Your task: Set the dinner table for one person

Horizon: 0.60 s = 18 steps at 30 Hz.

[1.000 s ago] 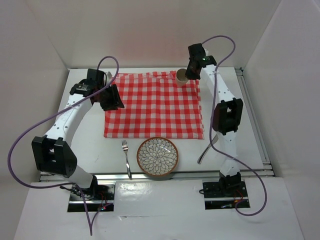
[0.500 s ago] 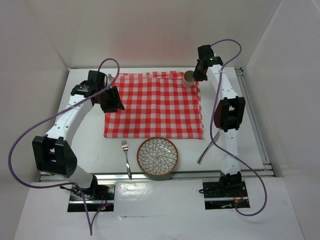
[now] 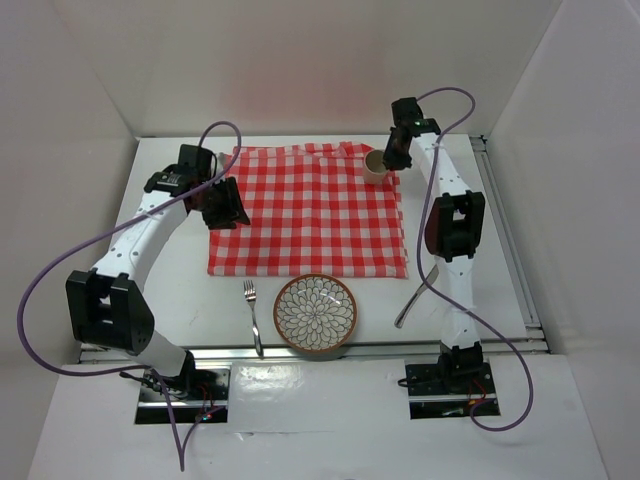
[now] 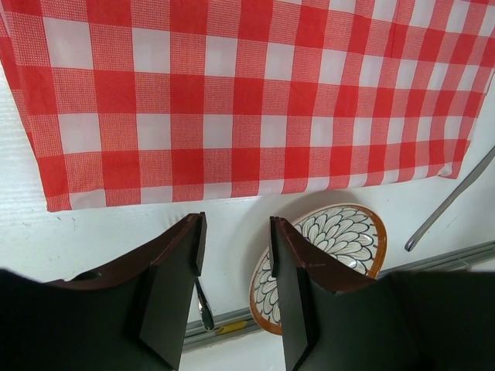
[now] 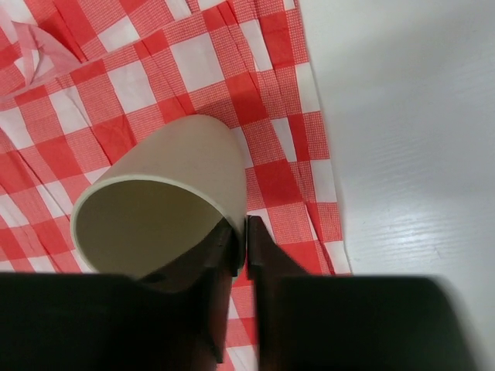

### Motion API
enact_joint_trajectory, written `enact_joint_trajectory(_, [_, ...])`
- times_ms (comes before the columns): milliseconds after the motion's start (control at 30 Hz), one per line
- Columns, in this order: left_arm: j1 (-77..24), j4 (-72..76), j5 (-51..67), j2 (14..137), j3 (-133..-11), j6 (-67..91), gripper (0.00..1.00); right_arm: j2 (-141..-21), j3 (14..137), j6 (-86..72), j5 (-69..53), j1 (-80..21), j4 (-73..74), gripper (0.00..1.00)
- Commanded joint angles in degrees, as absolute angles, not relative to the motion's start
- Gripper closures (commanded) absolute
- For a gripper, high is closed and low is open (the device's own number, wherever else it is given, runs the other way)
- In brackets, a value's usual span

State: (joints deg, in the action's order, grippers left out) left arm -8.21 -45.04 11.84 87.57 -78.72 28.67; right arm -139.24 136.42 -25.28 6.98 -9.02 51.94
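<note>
- Left gripper (image 3: 222,205): hangs over the left hem of the checked cloth (image 3: 310,210), toward the far left corner of the table. Its jaws are spread and hold nothing.
- Fork (image 3: 253,315): lies on bare tabletop at the near edge, just left of the plate, tines toward the far edge.
- Checked cloth: spread flat across the middle of the table, rumpled at its far right corner.
- Plate (image 3: 315,312): patterned, at the middle of the near edge and just beside the cloth's near hem. Nearly all of it lies off the cloth.
- Cup (image 5: 170,185): at the cloth's far right corner, tilted. Whether it touches the cloth cannot be told.
- Right gripper (image 5: 241,232): pressed together on the cup's wall, one finger inside the rim and one outside.
- Silver utensil (image 3: 415,300): lies slantwise right of the plate, partly hidden by the right arm. Its kind cannot be told.
- Progress, as judged: the cloth is laid and the cup is in hand. The plate, fork and utensil probably remain to be arranged on the cloth.
- Dinner table (image 3: 170,290): level beneath everything, arm bases at its near edge. Its long axis runs left to right.
</note>
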Motion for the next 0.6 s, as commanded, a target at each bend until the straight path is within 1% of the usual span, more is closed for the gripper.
enact_joint_trajectory(0, [-8.44, -44.74, 12.48, 86.31, -78.14, 28.39, 0.45, -139.57, 136.76, -24.96, 5.11, -9.4, 50.01, 0.75])
enact_joint_trajectory(100, [-8.96, -44.74, 12.48, 86.31, -78.13, 28.39, 0.45, -138.35, 136.76, -24.96, 4.31, -9.4, 48.87, 0.49])
enact_joint_trajectory(133, [-8.96, -44.74, 12.48, 86.31, -78.13, 28.39, 0.45, -138.34, 136.76, -24.96, 3.61, -9.4, 48.17, 0.37])
enact_joint_trajectory(167, [-8.96, -44.74, 12.48, 86.31, -78.13, 28.39, 0.45, -137.56, 136.76, -24.96, 3.6, -9.4, 48.16, 0.32])
enact_joint_trajectory(300, [-9.49, -44.74, 12.48, 85.78, -78.13, 28.92, 0.45, -136.41, 140.62, -24.96, 2.47, -9.4, 48.16, 0.18])
enact_joint_trajectory(367, [-9.49, -44.74, 12.48, 85.78, -78.13, 28.92, 0.45, -134.04, 141.24, -24.96, 2.46, -9.4, 48.16, 0.13])
enact_joint_trajectory(433, [-9.49, -44.74, 11.95, 85.78, -78.13, 28.92, 0.45, -130.36, 140.72, -24.96, 2.46, -9.4, 48.16, 0.05])
enact_joint_trajectory(500, [-10.02, -44.74, 11.34, 85.17, -78.13, 29.44, 0.45, -127.11, 138.8, -24.96, 3.77, -9.93, 48.16, 0.03])
enact_joint_trajectory(567, [-10.02, -44.74, 10.82, 85.17, -78.13, 29.97, 0.44, -119.47, 135.37, -24.96, 5.0, -9.93, 46.86, 0.02])
